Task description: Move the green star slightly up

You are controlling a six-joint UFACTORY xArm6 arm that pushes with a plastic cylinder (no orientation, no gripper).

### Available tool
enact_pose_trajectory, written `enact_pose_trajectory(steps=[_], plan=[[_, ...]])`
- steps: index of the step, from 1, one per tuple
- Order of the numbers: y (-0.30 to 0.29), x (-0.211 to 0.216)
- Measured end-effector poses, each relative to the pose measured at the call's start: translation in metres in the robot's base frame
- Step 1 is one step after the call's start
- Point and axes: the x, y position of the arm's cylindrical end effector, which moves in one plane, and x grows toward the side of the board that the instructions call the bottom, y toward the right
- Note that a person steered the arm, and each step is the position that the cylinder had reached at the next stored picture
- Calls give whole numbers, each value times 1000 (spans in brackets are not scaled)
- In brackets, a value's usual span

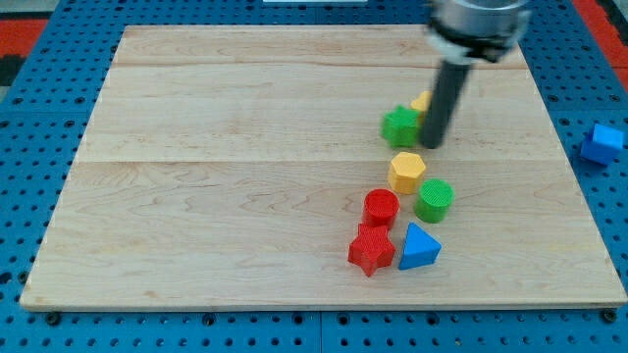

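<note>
The green star (398, 126) lies on the wooden board (226, 176), right of the middle. My tip (433, 145) stands just to the star's right, close to it or touching it. A yellow block (421, 101) shows partly behind the rod, above and right of the star; its shape is hidden.
Below the star lie a yellow hexagon (406, 172), a green cylinder (434, 200), a red cylinder (381, 208), a red star (372, 249) and a blue triangle (420, 246). A blue block (601, 143) lies off the board at the view's right, on the blue pegboard.
</note>
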Motion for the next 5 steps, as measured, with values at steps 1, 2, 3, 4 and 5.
enact_pose_trajectory(steps=[1,2,3,4,5], plan=[[-54,-19],[-7,3],[-2,-31],[-63,-52],[-43,-43]])
